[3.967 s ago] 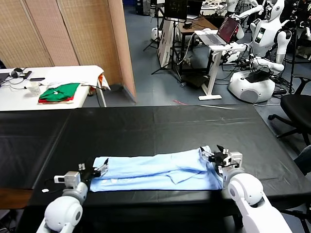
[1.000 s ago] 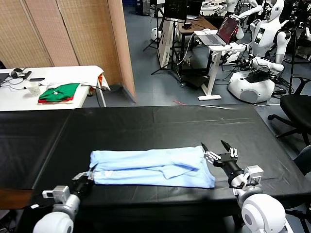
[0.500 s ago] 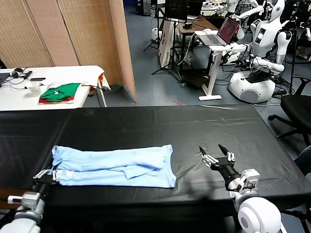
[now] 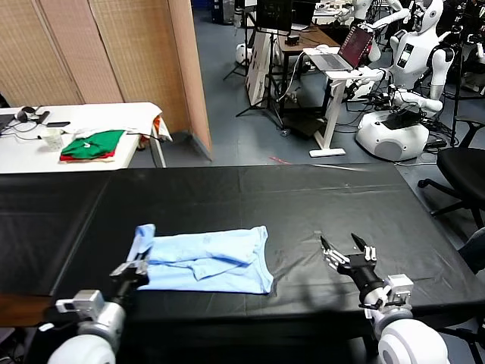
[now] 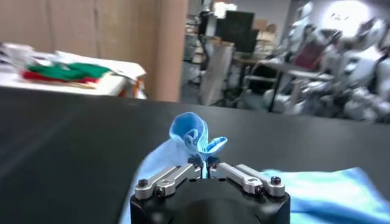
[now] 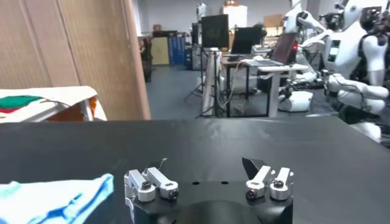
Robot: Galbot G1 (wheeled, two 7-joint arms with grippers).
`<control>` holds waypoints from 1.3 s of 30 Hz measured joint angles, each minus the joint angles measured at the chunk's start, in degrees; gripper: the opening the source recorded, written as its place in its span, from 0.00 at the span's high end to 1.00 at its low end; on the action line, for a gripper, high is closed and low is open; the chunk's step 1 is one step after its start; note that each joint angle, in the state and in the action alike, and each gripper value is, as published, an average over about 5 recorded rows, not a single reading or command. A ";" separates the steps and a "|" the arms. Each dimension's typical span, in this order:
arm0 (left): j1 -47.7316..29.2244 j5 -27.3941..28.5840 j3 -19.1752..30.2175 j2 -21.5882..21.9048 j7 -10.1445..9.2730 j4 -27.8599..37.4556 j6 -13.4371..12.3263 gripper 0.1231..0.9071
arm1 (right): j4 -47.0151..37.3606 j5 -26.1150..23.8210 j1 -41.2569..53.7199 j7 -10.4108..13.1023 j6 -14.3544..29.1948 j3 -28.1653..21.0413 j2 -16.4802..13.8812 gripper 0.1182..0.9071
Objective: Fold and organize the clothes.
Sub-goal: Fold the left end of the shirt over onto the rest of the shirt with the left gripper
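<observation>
The blue T-shirt (image 4: 206, 261) lies folded in a strip on the black worktop (image 4: 250, 197), left of centre. The left gripper (image 4: 135, 270), at the near left, has its jaws closed on the shirt's left end, which is lifted. The right gripper (image 4: 348, 256) hovers near right, jaws open and holding nothing, well apart from the shirt.

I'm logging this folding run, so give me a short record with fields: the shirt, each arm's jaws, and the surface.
shirt: pale blue T-shirt folded into a band, its left end lifted
left gripper: jaws shut on the shirt's left end
right gripper: jaws open, holding nothing, to the right of the shirt
surface: black table
</observation>
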 joint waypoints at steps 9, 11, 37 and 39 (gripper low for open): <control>-4.91 0.68 10.31 -3.12 0.13 1.38 0.52 0.93 | 0.29 -1.18 -2.00 -0.10 0.24 0.94 1.55 0.00; -5.80 0.60 11.96 -3.47 0.27 1.64 0.63 0.93 | 0.29 -1.31 -1.91 -0.10 0.18 0.84 1.71 0.00; -9.92 4.36 20.96 -9.44 0.27 6.50 0.58 0.93 | -0.11 -1.89 -1.16 -0.20 -0.12 -0.41 2.50 0.00; -10.02 4.96 21.16 -9.75 0.22 6.96 0.32 0.93 | -0.07 -2.23 -1.02 -0.58 -0.17 -0.75 2.46 0.00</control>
